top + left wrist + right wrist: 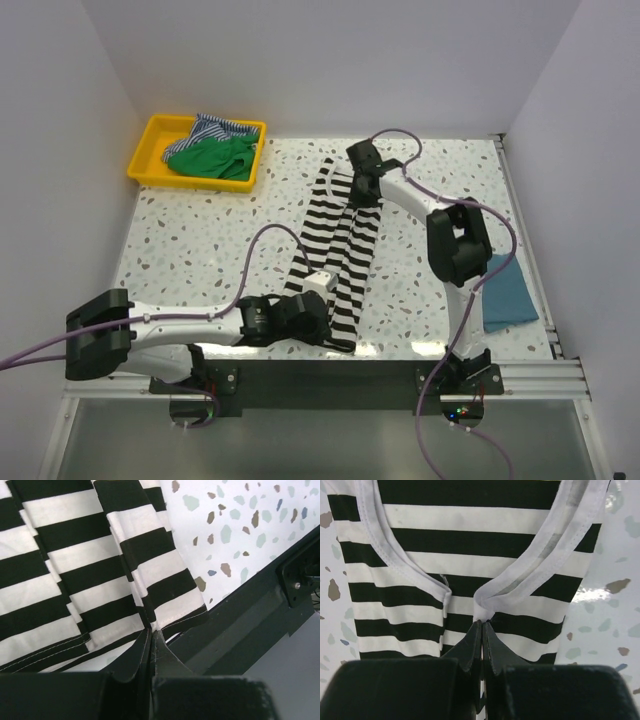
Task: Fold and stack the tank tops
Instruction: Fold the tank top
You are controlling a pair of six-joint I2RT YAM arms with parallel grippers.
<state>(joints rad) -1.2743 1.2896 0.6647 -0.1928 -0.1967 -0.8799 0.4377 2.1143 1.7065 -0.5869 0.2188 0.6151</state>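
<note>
The striped tank top is being held lengthwise on the desk, its hem being pinched by the left hand, its neck end by the right hand; tension should be kept even for a straight fold

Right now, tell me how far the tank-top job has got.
Done: the teal-blue top lies folded on the right. In hand: the black-and-white striped top, held by the left gripper at its hem and the right gripper at its neckline. Left: the green top and blue-striped top, crumpled in the yellow tray.
</note>
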